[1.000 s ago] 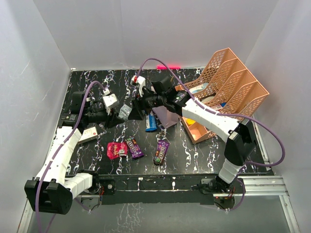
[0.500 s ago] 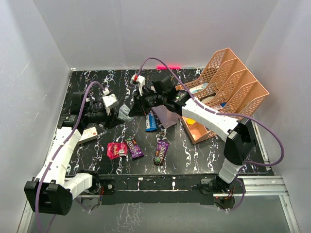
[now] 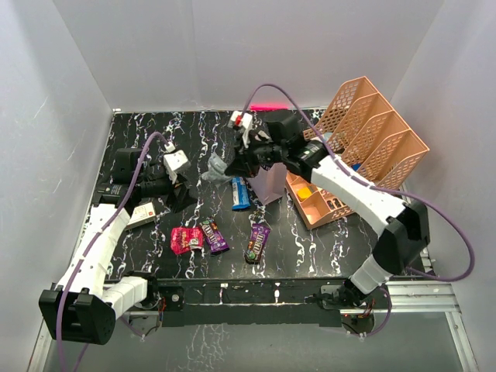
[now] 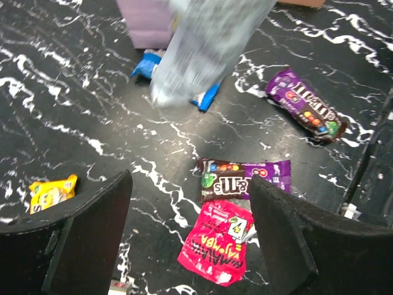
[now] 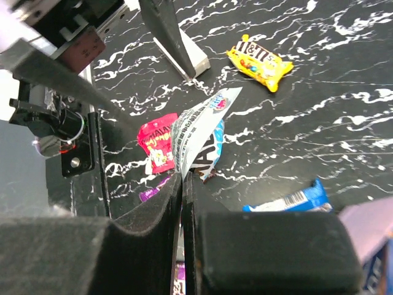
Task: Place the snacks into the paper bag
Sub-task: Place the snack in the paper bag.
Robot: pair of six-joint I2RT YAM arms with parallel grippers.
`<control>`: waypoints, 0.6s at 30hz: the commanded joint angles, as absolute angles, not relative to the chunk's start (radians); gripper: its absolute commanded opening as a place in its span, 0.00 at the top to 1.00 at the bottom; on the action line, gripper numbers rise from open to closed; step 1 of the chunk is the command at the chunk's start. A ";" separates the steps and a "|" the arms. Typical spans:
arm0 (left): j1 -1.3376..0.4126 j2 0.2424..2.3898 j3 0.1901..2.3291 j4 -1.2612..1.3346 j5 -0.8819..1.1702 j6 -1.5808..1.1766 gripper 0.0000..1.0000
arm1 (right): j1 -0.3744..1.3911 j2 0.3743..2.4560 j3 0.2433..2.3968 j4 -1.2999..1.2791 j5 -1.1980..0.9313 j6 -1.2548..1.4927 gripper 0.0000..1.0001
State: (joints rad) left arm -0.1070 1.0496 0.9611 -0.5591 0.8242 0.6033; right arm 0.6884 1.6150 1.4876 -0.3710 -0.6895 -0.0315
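Note:
My right gripper [image 3: 231, 164] [image 5: 183, 178] is shut on a corner of the blue-and-white pouch [image 3: 218, 165] [image 5: 199, 129]. The pouch hangs above the table, just left of the paper bag [image 3: 268, 183] [image 4: 147, 21]. My left gripper [image 3: 181, 191] [image 4: 190, 184] stands open and empty to the pouch's left. In its view the pouch [image 4: 206, 46] is a blur in front. On the table lie a blue bar [image 3: 241, 194], a red packet [image 3: 187, 239] [image 4: 216, 243], a purple-brown packet [image 3: 215, 235] [image 4: 245, 178], a purple packet [image 3: 257, 242] [image 4: 306, 110] and a yellow one [image 4: 53, 192] [image 5: 260, 63].
Salmon mesh organiser trays [image 3: 376, 136] stand at the back right, with an orange box [image 3: 316, 203] in front of them, right of the bag. A white box [image 3: 140, 215] lies by the left arm. White walls enclose the black marbled table [image 3: 310, 248].
The left gripper opened and let go of the pouch. The right gripper shut on it and carried it right, toward the bag.

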 commanded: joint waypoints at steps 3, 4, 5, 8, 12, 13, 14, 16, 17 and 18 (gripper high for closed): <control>-0.097 1.037 1.002 -0.526 0.576 0.536 0.17 | 0.591 1.428 1.469 -0.420 -0.701 -0.177 0.92; -0.093 1.044 1.004 -0.516 0.538 0.520 0.14 | 0.570 1.409 1.474 -0.434 -0.701 -0.184 0.92; -0.091 1.046 1.005 -0.505 0.497 0.507 0.12 | 0.549 1.390 1.479 -0.446 -0.699 -0.192 0.92; -0.086 1.054 1.008 -0.484 0.410 0.482 0.08 | 0.498 1.344 1.493 -0.481 -0.679 -0.217 0.92; -0.084 1.065 1.014 -0.483 0.384 0.484 0.07 | 0.438 1.301 1.518 -0.526 -0.602 -0.239 0.92; -0.083 1.067 1.013 -0.481 0.382 0.487 0.07 | 0.424 1.292 1.517 -0.527 -0.590 -0.241 0.92; -0.083 1.069 1.011 -0.480 0.382 0.488 0.07 | 0.411 1.284 1.517 -0.529 -0.578 -0.241 0.92; -0.083 1.073 1.011 -0.480 0.380 0.491 0.07 | 0.396 1.276 1.523 -0.542 -0.545 -0.246 0.92; -0.083 1.077 1.010 -0.478 0.380 0.492 0.07 | 0.394 1.277 1.526 -0.550 -0.523 -0.251 0.92; -0.083 1.078 1.008 -0.476 0.379 0.493 0.07 | 0.393 1.281 1.525 -0.555 -0.494 -0.258 0.92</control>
State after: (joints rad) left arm -0.0872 1.0744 0.9749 -0.4931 0.4000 0.4965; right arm 0.4072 1.3037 1.4727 -0.5423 -0.5915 -0.2234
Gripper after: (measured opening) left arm 0.927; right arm 0.084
